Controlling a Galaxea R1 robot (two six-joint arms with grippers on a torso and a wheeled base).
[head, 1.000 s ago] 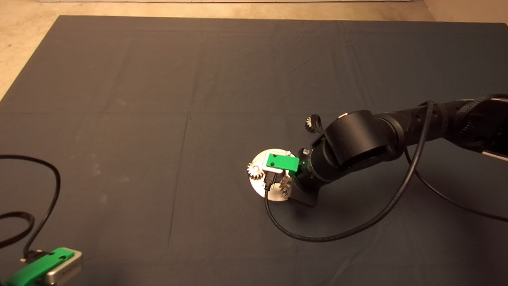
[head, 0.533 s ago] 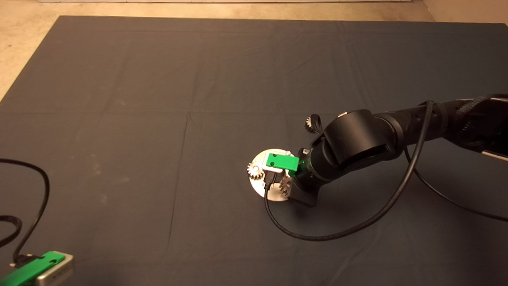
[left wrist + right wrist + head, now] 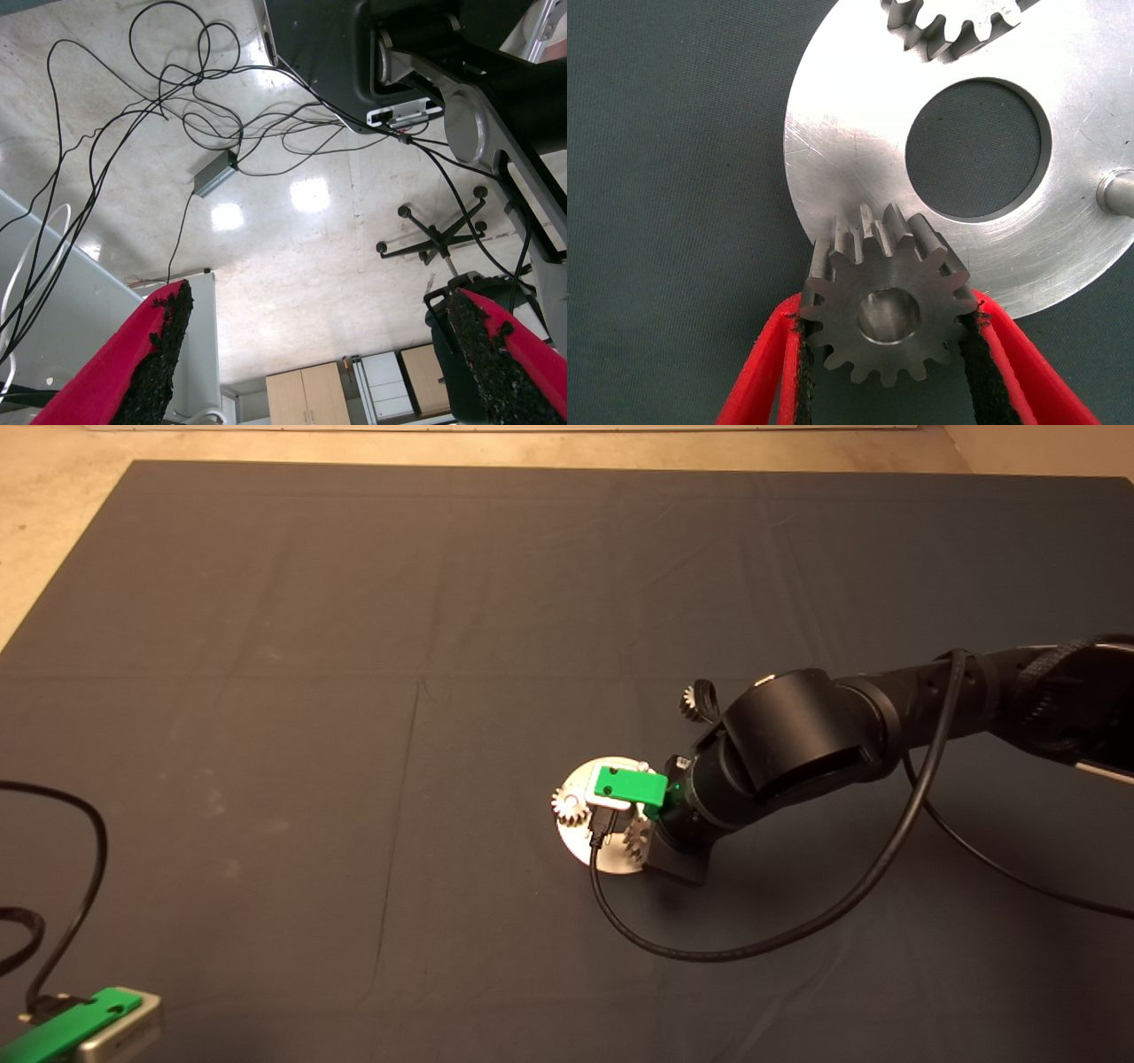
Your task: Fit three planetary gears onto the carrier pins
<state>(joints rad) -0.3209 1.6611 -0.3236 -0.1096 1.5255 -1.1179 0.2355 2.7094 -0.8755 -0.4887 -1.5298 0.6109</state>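
In the right wrist view my right gripper (image 3: 886, 308) is shut on a planetary gear (image 3: 877, 266), both red fingers (image 3: 1001, 354) pressed against its teeth. That gear (image 3: 636, 840) sits at the rim of the shiny carrier disc (image 3: 833, 150), and silver metal shows in its bore. A second gear (image 3: 957, 27) sits on the disc across the centre hole and shows at the disc's left edge (image 3: 567, 806) from above. One carrier pin (image 3: 1121, 190) stands bare. A third gear (image 3: 690, 701) lies on the mat beyond the right arm. My left gripper (image 3: 80, 1027) waits at the lower left, open.
A black cable (image 3: 753, 948) loops over the mat in front of the right arm. The left arm's cable (image 3: 89, 850) curls at the left edge. The left wrist view shows the floor beyond the mat, with tangled cables (image 3: 213, 115), a small box, cabinets and a chair base.
The left gripper has slid a little further toward the lower left corner, and its cable has shifted with it. The right arm, the disc and the gears have not moved.
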